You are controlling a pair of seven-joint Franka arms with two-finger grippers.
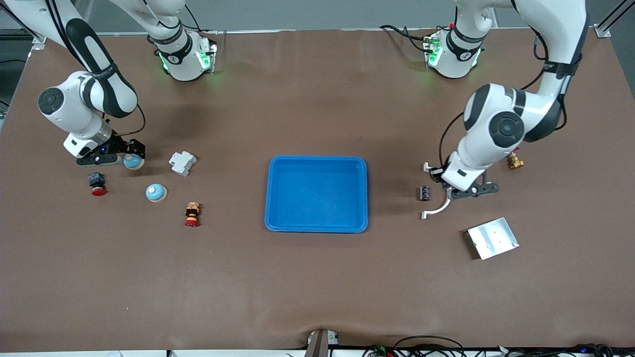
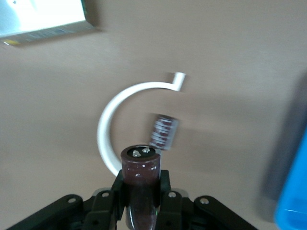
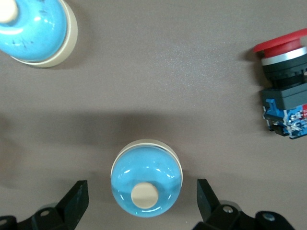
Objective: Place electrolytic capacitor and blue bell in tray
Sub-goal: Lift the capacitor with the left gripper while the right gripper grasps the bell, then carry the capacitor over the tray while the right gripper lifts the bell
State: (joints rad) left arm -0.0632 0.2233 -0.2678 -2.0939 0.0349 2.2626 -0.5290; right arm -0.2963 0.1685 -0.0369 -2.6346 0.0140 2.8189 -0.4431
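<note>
The blue tray (image 1: 317, 225) lies at the table's middle. My left gripper (image 1: 449, 191) is raised well above the table toward the left arm's end, shut on a dark maroon electrolytic capacitor (image 2: 140, 175). A second capacitor (image 1: 424, 193) lies on the table beside it, between the gripper and the tray, and also shows in the left wrist view (image 2: 163, 132). My right gripper (image 1: 126, 159) is open at the right arm's end, its fingers (image 3: 76, 201) on either side of a blue bell (image 3: 146, 178) without touching it. That bell (image 1: 133, 161) stands on the table. Another blue bell (image 1: 156, 192) stands nearer the front camera.
A white curved hook (image 1: 436, 210) lies by the left gripper. A silvery metal plate (image 1: 492, 238) and a brass fitting (image 1: 515, 161) lie at the left arm's end. A red push-button (image 1: 97, 184), a white breaker (image 1: 182, 162) and an orange-red button (image 1: 192, 214) surround the bells.
</note>
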